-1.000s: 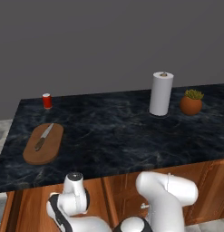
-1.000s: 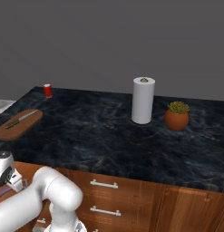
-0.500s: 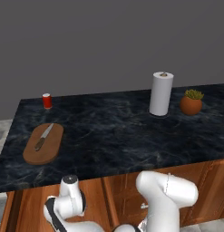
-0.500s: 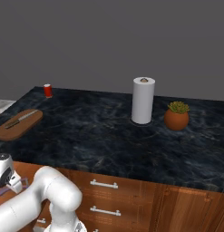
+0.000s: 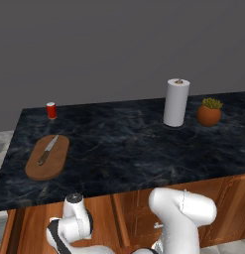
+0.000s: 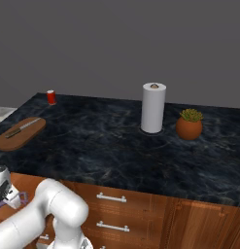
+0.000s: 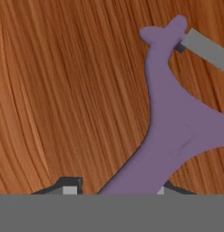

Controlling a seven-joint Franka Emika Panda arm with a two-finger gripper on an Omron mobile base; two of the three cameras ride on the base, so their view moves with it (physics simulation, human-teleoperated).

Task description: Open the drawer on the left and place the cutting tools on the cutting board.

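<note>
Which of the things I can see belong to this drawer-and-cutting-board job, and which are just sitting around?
Part of the job:
- cutting board, left end of the counter
- knife, lying on the board
- purple peeler, on the drawer's wooden floor, between the fingers

Just lying about:
- paper towel roll
- potted plant
- red can

Since the earlier pictures the arm's white wrist (image 5: pixel 74 208) sinks lower in front of the counter edge in the left base view, and likewise drops at the left edge of the right base view. The gripper (image 7: pixel 117 188) narrows from wide open, its fingertips (image 7: pixel 70 186) now flanking the purple peeler (image 7: pixel 172 131).
</note>
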